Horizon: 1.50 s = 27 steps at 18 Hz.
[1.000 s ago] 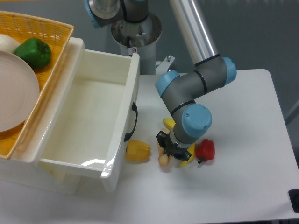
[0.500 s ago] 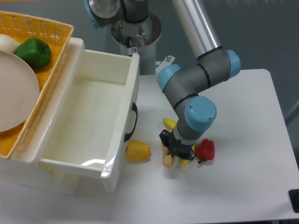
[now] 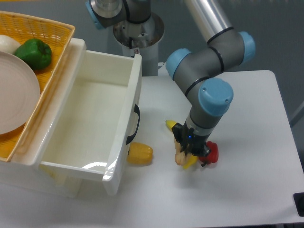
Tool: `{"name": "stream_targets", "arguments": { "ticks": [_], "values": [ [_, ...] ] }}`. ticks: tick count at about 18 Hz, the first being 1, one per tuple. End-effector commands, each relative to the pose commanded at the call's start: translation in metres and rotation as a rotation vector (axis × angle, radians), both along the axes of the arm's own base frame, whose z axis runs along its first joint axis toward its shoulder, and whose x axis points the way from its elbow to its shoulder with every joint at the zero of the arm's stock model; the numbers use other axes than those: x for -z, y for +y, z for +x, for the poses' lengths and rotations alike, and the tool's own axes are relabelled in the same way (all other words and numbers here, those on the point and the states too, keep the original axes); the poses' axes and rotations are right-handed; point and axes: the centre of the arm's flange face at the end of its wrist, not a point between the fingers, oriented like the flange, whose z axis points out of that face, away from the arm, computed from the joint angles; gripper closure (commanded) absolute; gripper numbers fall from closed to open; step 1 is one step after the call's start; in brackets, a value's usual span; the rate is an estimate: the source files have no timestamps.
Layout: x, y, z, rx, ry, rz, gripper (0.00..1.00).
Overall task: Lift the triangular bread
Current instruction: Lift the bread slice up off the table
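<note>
Shifted since the earlier frames: gripper and wrist had travelled to the right and slightly up, carrying the triangular bread with them; the bread, formerly lower and further left near the yellow bell pepper, now sat closer to the red bell pepper.

Item 1. Triangular bread: pale tan wedge, held at the tip of the gripper, jaws closed on it; whether it touched the table could not be told.

Item 2. Banana: yellow, lay under and behind the gripper, one end showing at upper left, another yellow part showing just beside the bread.

Item 3. Red bell pepper: just right of the gripper, partly hidden by it.

Item 4. Yellow bell pepper: on the table, beside the front corner of the white bin.

Item 5. Woven basket: far left, held a plate, a green bell pepper and a white round object.
</note>
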Motion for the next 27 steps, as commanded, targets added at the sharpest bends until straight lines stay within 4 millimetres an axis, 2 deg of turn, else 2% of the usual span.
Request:
{"name": "stream_targets", "arguments": {
  "ticks": [2,7,10,15,18,27],
  "values": [
    [-0.012,-0.008,0.004,0.013,-0.016,-0.008,0.83],
    [-0.046,-0.015,0.022,0.016,-0.046,0.046,0.82],
    [-0.060,-0.020,0.031,0.008,-0.059,0.041,0.82],
    [-0.092,-0.032,0.040,-0.022,-0.072,0.103,0.82],
    [-0.098,-0.035,0.046,-0.032,-0.090,0.101,0.82],
    [-0.143,-0.056,0.081,-0.062,-0.110,0.102,0.82]
  ]
}}
